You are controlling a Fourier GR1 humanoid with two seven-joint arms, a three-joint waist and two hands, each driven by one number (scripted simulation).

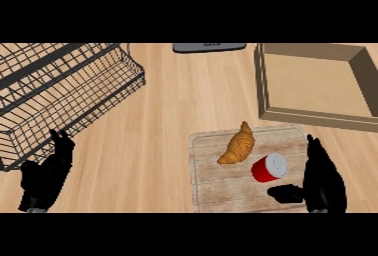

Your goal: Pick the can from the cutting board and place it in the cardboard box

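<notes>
Right hand (pixel 322 180) is wide open w/ nothing in it, thumb stuck out sideways, and the can (pixel 268 167) sits on the cutting board (pixel 221 185) just beside it at approx 9 o'clock, way nearer than the left hand (pixel 46 177) resting open far off, imo.

Red can (pixel 269 168) stands upright on cutting board (pixel 221 190), cardboard box (pixel 316 116) beyond.

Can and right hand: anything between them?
Nothing: in the head view only a bare strip of cutting board separates the can from the right hand. The croissant lies on the can's other side.
</notes>
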